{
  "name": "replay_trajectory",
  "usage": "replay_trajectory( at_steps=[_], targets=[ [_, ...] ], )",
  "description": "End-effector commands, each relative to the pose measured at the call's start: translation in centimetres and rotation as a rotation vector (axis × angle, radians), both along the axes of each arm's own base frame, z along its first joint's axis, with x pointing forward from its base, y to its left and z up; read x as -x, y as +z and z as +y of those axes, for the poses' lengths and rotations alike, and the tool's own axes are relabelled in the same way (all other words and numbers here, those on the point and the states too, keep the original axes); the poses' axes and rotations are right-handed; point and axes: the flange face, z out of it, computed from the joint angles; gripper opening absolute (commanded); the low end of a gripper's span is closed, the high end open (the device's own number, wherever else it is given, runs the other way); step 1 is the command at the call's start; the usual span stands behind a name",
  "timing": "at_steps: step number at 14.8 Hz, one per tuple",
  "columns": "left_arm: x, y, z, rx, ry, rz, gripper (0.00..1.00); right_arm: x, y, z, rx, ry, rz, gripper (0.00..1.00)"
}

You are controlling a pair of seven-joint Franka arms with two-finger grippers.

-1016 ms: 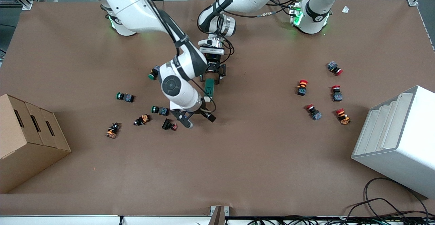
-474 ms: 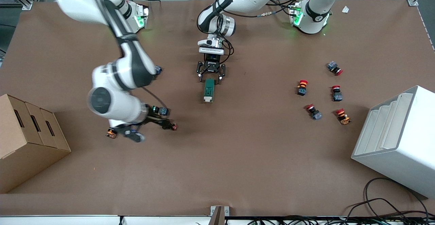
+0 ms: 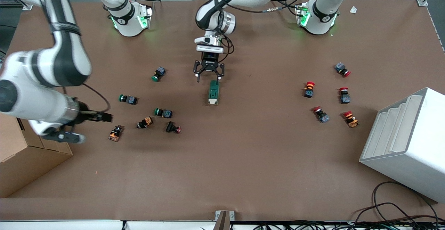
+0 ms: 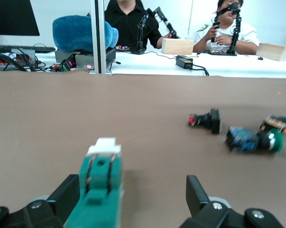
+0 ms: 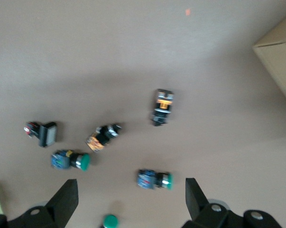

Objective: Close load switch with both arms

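Observation:
The load switch (image 3: 213, 92), a dark green block with its white lever at the end nearer the front camera, lies on the table's middle. My left gripper (image 3: 208, 74) is open and low, just off the switch's farther end. In the left wrist view the switch (image 4: 101, 190) lies close to one finger (image 4: 69, 194) of the left gripper (image 4: 133, 197), not gripped. My right gripper (image 3: 89, 128) is open and empty, up over the table next to the cardboard box, away from the switch. The right wrist view shows the right gripper (image 5: 131, 202) open above loose push-buttons.
Green-capped push-buttons (image 3: 162, 112) and orange ones (image 3: 115, 133) lie toward the right arm's end, also seen from the right wrist (image 5: 154, 179). Red-capped buttons (image 3: 308, 89) lie toward the left arm's end. A cardboard box (image 3: 21, 160) and a white stepped box (image 3: 410, 143) stand at the table's ends.
My right arm has swung away from the load switch toward the cardboard box. My left gripper has drawn back a little from the switch's farther end. The switch has not moved.

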Motion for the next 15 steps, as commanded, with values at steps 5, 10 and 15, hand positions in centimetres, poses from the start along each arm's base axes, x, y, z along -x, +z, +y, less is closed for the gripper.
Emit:
replay_trajectory(
  at_steps=[5,10,15],
  targets=[
    [-5.9,16.9,-3.1,-0.059,0.180,0.370,0.99,0.0,6.0,-3.8,0.064,0.054,-0.005,1.00],
    [-16.6,31.2,1.5,-0.054,0.217,0.693,1.00,-0.1,6.2,-4.6,0.063,0.040,-0.010,1.00],
    [-26.6,39.6,13.4,0.007,0.228,0.863,1.00,0.0,6.6,-5.1,0.063,0.035,0.004,1.00]
  ],
)
